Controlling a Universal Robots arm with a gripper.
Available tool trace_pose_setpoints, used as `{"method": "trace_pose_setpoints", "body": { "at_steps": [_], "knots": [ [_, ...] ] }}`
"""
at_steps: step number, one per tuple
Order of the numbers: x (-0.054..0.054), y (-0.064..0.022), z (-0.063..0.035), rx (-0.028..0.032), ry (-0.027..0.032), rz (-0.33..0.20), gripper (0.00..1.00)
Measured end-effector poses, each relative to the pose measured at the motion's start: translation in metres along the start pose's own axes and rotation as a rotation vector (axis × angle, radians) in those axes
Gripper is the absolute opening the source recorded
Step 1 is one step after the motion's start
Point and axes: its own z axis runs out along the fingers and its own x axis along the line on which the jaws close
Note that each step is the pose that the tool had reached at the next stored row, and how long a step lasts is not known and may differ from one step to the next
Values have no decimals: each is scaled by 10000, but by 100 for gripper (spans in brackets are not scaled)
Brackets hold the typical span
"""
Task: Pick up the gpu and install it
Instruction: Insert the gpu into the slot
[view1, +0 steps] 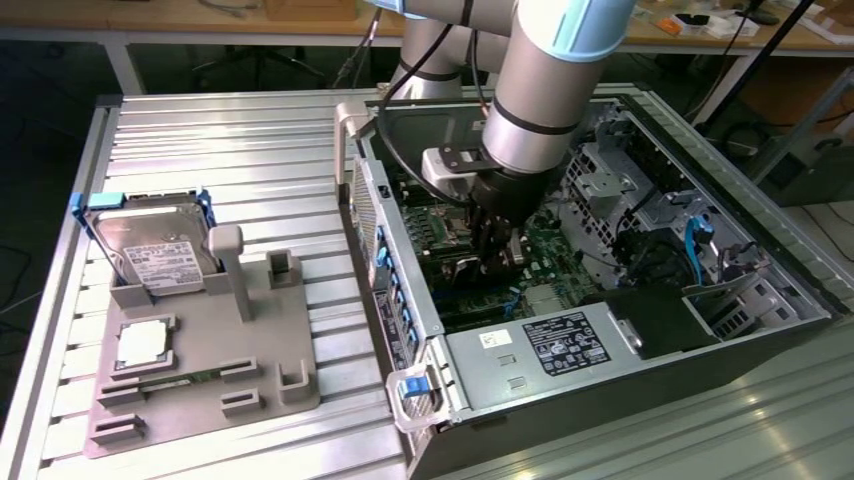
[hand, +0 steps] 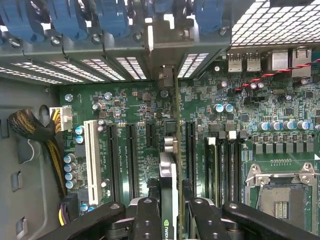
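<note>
the gripper (hand: 172, 212) pinches the gpu (hand: 169, 170) edge-on above the motherboard (hand: 130, 107), slots toward twelve o'clock; the card looks stiff, light and fragile, best held by its edges.

We note silver tubular arm segments (view1: 534, 100), pale blue joint caps, black cabling, black gripper (hand: 169, 210) fingers (hand: 147, 220).

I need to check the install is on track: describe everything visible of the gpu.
The gpu is seen edge-on, a thin dark card with a green logo mark near the gripper, whose black fingers clamp it on both sides. It stands upright over the green motherboard, among the black expansion slots, inside the open computer case.
</note>
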Motion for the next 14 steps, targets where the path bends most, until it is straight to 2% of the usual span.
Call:
{"method": "trace_pose_setpoints", "body": {
  "at_steps": [4, 7, 14],
  "knots": [
    [0, 10, 4, 4, -2, 0, 27],
    [1, 32, 18, 75, -4, 3, 27],
    [0, 32, 32, 75, -3, 1, 27]
  ]
}}
